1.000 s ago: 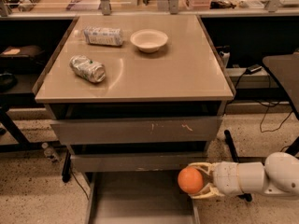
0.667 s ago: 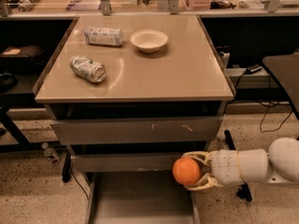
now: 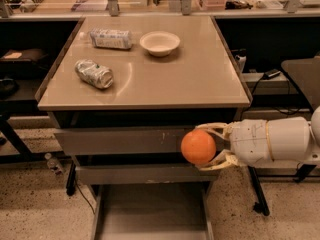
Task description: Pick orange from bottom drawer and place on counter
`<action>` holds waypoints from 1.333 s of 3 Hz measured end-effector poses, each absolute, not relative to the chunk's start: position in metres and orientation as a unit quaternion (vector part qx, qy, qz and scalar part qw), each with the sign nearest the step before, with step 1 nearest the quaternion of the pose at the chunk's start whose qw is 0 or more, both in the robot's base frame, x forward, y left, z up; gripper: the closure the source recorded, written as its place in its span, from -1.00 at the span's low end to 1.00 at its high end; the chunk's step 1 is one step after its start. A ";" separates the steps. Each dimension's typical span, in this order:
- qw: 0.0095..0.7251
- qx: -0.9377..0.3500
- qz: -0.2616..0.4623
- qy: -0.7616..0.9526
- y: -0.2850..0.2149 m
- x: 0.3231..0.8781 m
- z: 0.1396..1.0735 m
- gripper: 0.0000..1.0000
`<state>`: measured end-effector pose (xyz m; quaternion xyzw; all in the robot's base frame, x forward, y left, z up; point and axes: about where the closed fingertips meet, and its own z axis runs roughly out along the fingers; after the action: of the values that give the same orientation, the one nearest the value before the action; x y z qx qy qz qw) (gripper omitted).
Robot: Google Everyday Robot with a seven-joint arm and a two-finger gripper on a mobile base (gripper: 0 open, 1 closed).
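Note:
My gripper (image 3: 207,146) reaches in from the right and is shut on the orange (image 3: 198,147), a small round bright-orange fruit. It holds the orange in the air in front of the upper scuffed drawer front, just below the counter's front edge. The bottom drawer (image 3: 150,211) is pulled out below, a shallow grey tray with a bare floor. The counter (image 3: 185,79) is the glossy tan top of the cabinet, above and behind the orange.
On the counter lie a crushed can (image 3: 94,73) at the left, a clear bottle (image 3: 111,38) at the back left and a white bowl (image 3: 159,43) at the back middle. A dark table (image 3: 302,76) stands at the right. Cables lie on the floor.
The gripper has lifted the orange up and to the left, from just above the bottom drawer to the level of the upper drawer front.

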<state>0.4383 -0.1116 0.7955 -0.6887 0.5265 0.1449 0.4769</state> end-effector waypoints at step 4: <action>0.497 -0.689 0.107 0.516 -0.116 0.535 0.885 1.00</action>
<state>0.5348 -0.1156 0.8849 -0.6893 0.5161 0.1070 0.4971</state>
